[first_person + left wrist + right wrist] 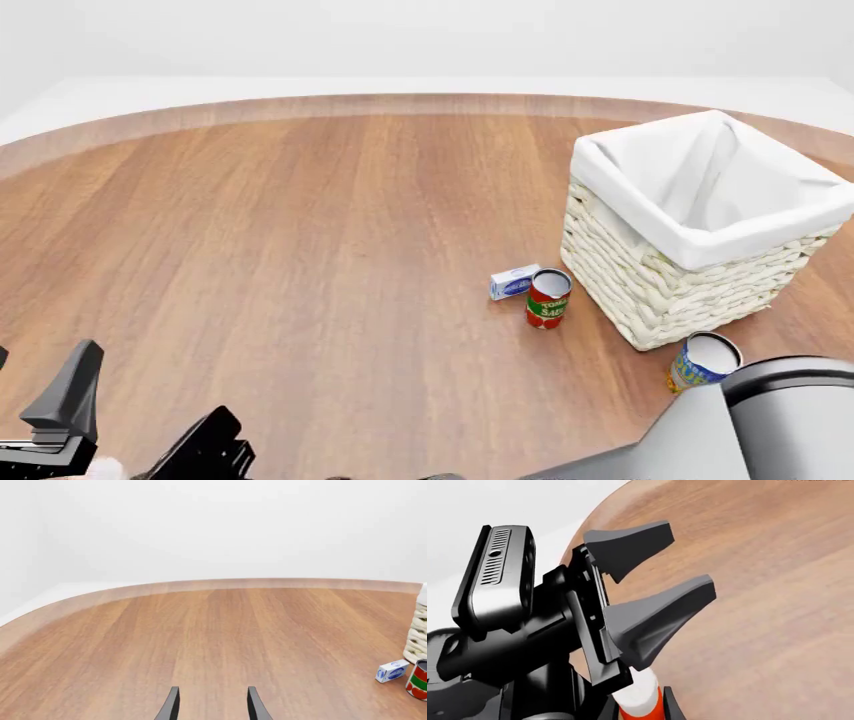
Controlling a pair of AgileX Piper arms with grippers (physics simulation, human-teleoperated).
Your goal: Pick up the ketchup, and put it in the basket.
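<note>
1. Nearest, at the close edge of the worktop [294,230]: ketchup [637,692], seen mainly in the right wrist view as a white cap and a strip of red-orange shoulder. Stands just beside the left arm, well apart from the basket.
2. Right claw [640,709]: reaches across to the left side, one dark finger on each flank of the bottle just under the cap. Cannot tell whether closed on it or only close beside it; contact hidden at the frame edge.
3. Left claw [212,689]: spread wide, nothing between the tips, bare wood ahead.
4. Handling, as a judgement: probably a light, rigid plastic bottle, smooth and rounded, so liable to slip or twist in a narrow pinch. Tall, so easy to topple if nudged. Better to grip the body below the shoulder than the tapering neck, and to carry it upright.
5. Middle distance: small blue-and-white box [513,282] touching or just beside a red can [547,298]; both near the basket's front wall.
6. Blue can [701,362] at the basket's near corner.
7. Farthest: basket [641,290], open-topped and cloth-lined; nothing seen in the visible part of it. Needs a long carry rightward and forward, high enough to clear both cans and the rim.
</note>
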